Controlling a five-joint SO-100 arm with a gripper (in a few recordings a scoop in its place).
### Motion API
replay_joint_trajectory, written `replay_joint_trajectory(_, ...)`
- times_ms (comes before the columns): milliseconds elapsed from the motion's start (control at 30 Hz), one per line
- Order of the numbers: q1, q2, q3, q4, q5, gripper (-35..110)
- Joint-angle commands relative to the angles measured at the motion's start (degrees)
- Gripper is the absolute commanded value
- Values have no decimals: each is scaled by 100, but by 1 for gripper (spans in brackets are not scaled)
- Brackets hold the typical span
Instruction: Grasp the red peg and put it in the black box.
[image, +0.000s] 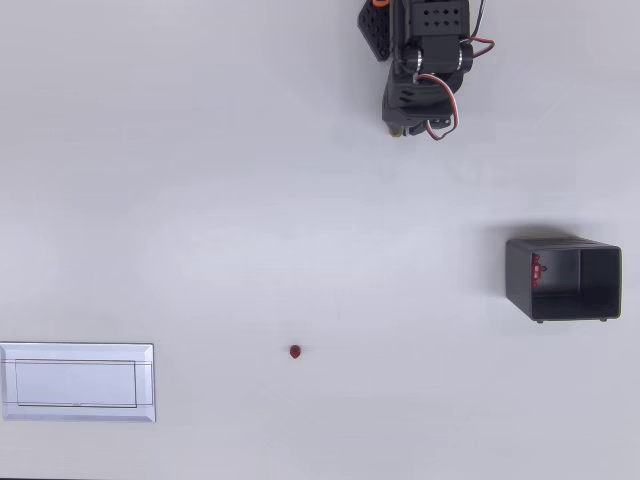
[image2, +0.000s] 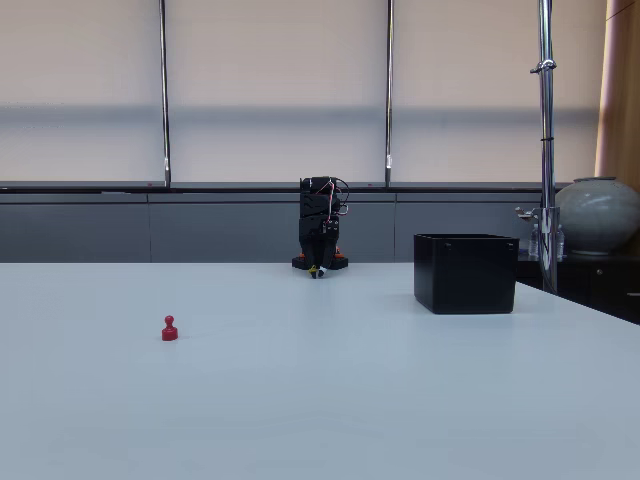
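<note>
Arm folded at the table's far edge, gripper (image: 404, 128) tucked under, can't tell if its jaws are parted; holds nothing visible. Red peg (image2: 169, 328) stands upright on open table, axis vertical, head up, well apart from the black box (image2: 465, 272) (already some red inside). Reach out, descend straight from above, pinch the stem low.

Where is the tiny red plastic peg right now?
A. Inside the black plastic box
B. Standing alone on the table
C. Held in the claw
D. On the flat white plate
B: the tiny red plastic peg stands upright on the bare white table, apart from the black plastic box.
</note>
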Motion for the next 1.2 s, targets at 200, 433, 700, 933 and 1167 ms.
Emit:
replay_joint_trajectory(200, -44, -158, 44, 185, -79, 0)
replay_joint_trajectory(433, -44, -158, 44, 185, -79, 0)
replay_joint_trajectory(700, -62, -158, 44, 185, -79, 0)
replay_joint_trajectory(933, -97, -158, 44, 193, -9, 0)
replay_joint_trajectory(1167, -114, -158, 44, 193, -9, 0)
